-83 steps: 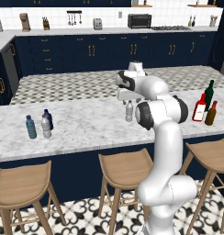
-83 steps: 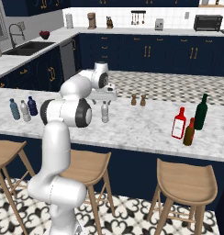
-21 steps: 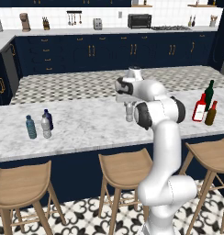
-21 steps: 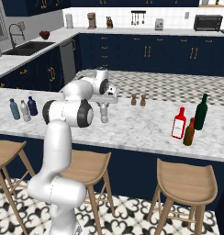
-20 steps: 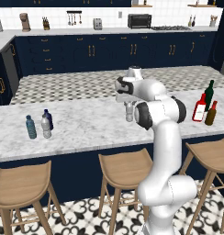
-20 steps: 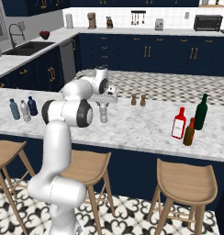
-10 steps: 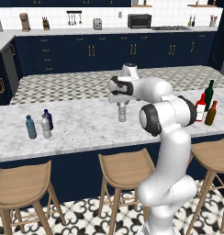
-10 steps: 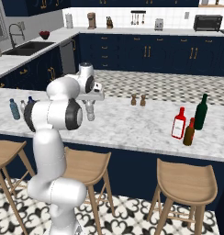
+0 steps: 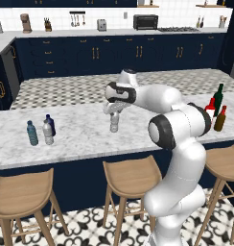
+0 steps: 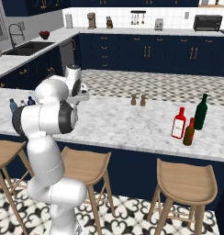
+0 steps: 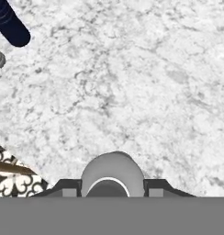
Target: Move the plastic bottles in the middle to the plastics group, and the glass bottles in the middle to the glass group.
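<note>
Gripper (image 9: 113,109) clamped on the neck of a clear plastic bottle (image 9: 114,122), which hangs just above the worktop (image 9: 85,137) mid-span. Bottle probably light, smooth and a bit squashy, so the grip high near the cap looks sensible. Since half a second ago the arm has swung left toward the plastics group (image 9: 41,131), bottle with it.

Grey-veined white marble counter (image 9: 80,137); at nine o'clock a teal-blue plastic bottle (image 9: 32,133), at three a red white-labelled glass bottle (image 10: 179,123)
</note>
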Available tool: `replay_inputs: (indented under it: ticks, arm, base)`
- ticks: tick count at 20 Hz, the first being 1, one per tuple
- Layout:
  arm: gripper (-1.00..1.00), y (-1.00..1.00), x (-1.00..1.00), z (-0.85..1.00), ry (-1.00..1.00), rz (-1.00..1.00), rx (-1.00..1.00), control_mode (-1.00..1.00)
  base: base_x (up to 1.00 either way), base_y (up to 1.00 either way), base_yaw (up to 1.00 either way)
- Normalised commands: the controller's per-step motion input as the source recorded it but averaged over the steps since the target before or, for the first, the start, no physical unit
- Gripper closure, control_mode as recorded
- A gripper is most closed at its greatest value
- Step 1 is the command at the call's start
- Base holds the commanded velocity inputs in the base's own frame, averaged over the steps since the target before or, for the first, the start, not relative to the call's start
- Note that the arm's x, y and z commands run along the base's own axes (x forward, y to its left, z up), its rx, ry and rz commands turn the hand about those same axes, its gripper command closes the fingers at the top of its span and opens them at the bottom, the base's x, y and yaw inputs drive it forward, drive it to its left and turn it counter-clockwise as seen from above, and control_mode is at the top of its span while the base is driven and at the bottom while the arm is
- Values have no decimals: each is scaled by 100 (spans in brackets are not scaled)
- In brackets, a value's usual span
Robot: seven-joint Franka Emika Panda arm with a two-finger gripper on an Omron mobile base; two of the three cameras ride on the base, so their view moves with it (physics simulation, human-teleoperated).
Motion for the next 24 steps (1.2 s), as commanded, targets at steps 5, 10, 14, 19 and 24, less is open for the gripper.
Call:
replay_inputs:
  ticks: [5,10,14,19,24]
  arm:
    - [100,54,0,1,-1,36,10,-100]
    - [100,48,20,6,4,25,4,-100]
    - [100,50,25,1,18,17,0,-100]
    - [100,48,26,0,20,12,0,-100]
    - [100,40,33,-2,8,8,0,-100]
  base:
    - [0,0,0]
    - [0,0,0]
    - [0,0,0]
    - [0,0,0]
    - [0,0,0]
